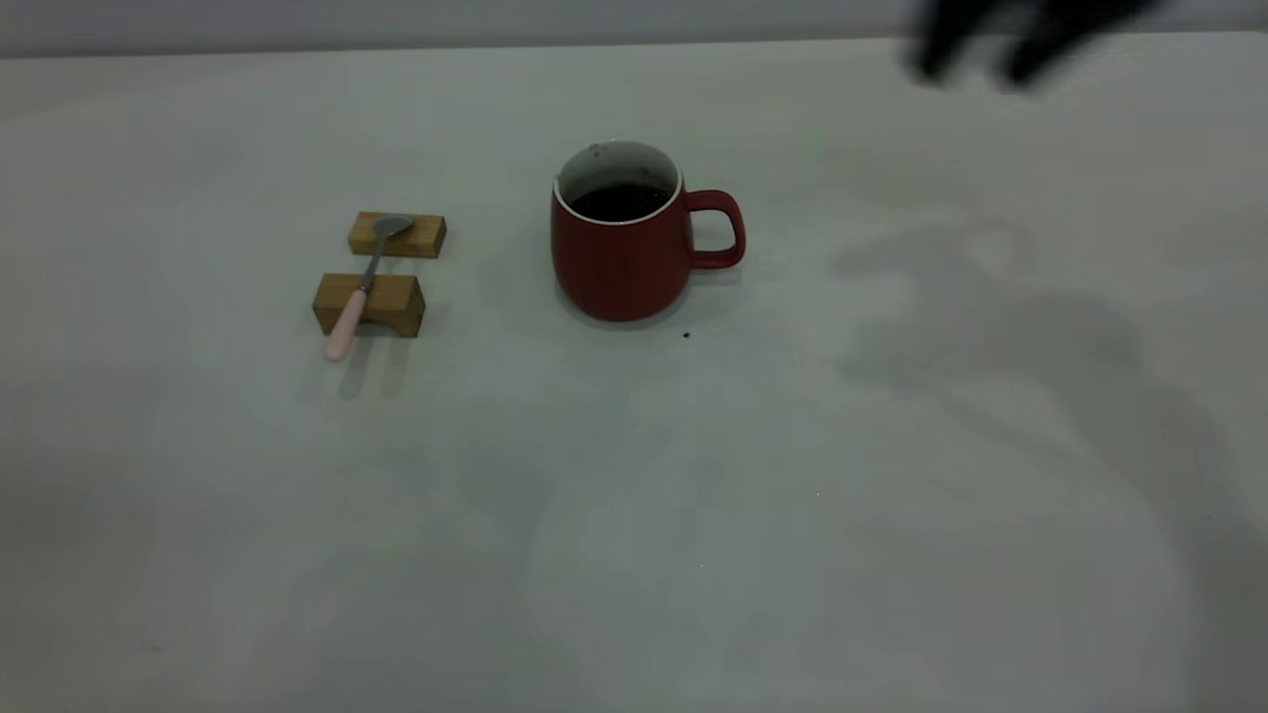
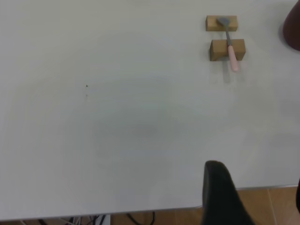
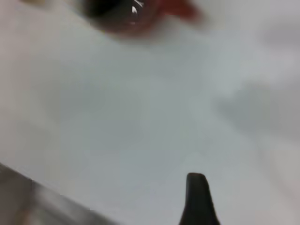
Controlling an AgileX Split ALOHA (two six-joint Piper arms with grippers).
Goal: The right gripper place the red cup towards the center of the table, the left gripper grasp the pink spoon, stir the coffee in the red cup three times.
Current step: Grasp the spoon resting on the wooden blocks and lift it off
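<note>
On wooden blocks [image 1: 381,272], pink spoon [image 1: 362,284] lies handle-nearest, bowl farthest.

The red cup [image 1: 622,259] of coffee [image 1: 620,202] stands upright mid-table, the pink spoon [image 1: 359,290] well apart.

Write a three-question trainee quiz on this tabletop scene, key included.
1. True or false: the pink spoon lies across two wooden blocks.
2. The red cup holds: A) dark liquid B) nothing C) the spoon.
3. On the exterior view, toward which side does the cup's handle point?

Key: 1 true. 2 A. 3 Right, toward the right gripper, which is in the air above the table's right side.
</note>
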